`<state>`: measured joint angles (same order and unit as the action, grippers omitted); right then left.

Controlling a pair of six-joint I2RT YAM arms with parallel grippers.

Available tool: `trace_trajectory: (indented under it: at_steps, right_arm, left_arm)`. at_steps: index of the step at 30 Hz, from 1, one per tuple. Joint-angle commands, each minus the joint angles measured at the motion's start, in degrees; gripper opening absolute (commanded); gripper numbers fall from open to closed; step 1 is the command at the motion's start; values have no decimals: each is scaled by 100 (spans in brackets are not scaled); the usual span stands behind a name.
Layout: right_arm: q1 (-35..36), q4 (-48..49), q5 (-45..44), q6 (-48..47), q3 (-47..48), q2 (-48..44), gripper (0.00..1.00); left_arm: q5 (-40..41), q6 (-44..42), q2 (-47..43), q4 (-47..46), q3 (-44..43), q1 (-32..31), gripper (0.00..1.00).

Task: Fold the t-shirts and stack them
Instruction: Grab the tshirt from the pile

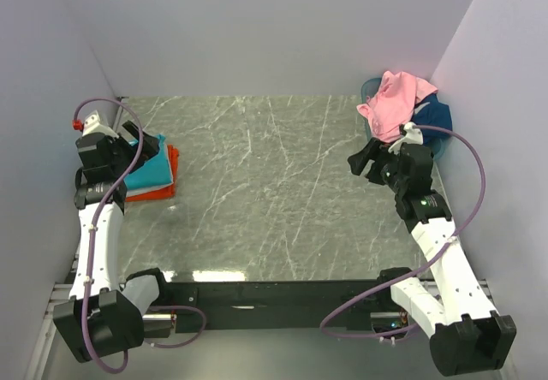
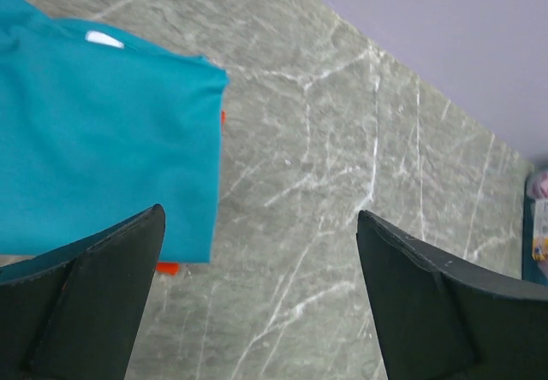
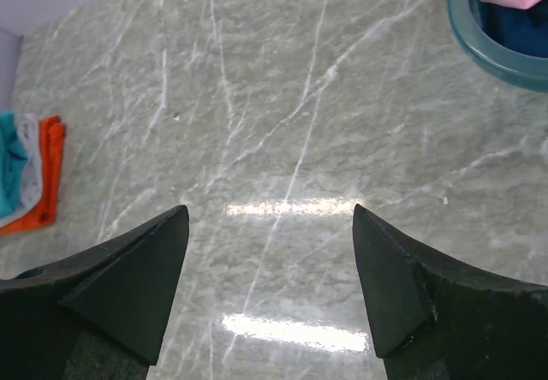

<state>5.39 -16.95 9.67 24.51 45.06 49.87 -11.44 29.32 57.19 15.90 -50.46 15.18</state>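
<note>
A folded teal t-shirt lies on a folded orange t-shirt at the table's left edge. The teal one fills the upper left of the left wrist view, with an orange corner below it. A light pink t-shirt hangs crumpled over the teal basin at the back right, with a dark blue t-shirt beside it. My left gripper is open and empty over the stack. My right gripper is open and empty above bare table, just left of the basin.
White walls close the left, back and right sides. The marble table stretches between the stack and the basin. The arm bases and a black rail stand along the near edge. A purple cable loops by the right arm.
</note>
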Motion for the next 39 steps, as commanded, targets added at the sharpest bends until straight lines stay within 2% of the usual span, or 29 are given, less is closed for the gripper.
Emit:
trace_trajectory:
  at_steps: [1,4,8,12,13,17,19,23,26,28,32,35,39]
  right_arm:
    - [33,-106,-290,-254,354,23,84]
    - [41,-247,-737,-97,486,67,85]
    - [24,-457,-958,106,671,146,86]
    - [24,-783,-1660,185,995,313,87]
    - [24,-879,-2070,238,1248,365,88]
    - [-46,-1047,-2636,282,2021,936,92]
    - [-239,-1004,-2629,326,2461,1498,92]
    - [-915,-1204,-1823,711,3402,2936,91]
    - [-1233,-1407,-1487,801,4176,3633,89]
    - [-1329,-1390,-1389,670,4623,4493,88]
    - [-1566,-1678,-1337,695,5477,5573,87]
    - [-1699,-1995,-1055,739,6259,6409,83]
    - [-1778,-2154,-1318,704,6893,7115,83]
  left_arm:
    - [440,109,-120,-404,-8,20,99]
    - [871,83,99,-272,-227,20,100]
    - [951,-145,354,-412,-465,20,99]
    - [1038,-348,880,-325,-930,-59,99]
    - [1091,-392,951,-290,-1166,-137,99]
    - [1433,-988,1452,-79,-1739,-822,99]
    - [1400,-999,1576,-157,-1766,-1192,100]
    - [829,27,1462,-351,-1520,-1219,99]
    - [503,397,1304,-281,-1450,-1219,99]
    - [468,469,1050,-254,-1292,-1219,99]
    - [520,373,864,-403,-826,-1202,99]
    - [538,232,969,-26,-1045,-1202,99]
    - [555,232,970,-148,-905,-1202,99]
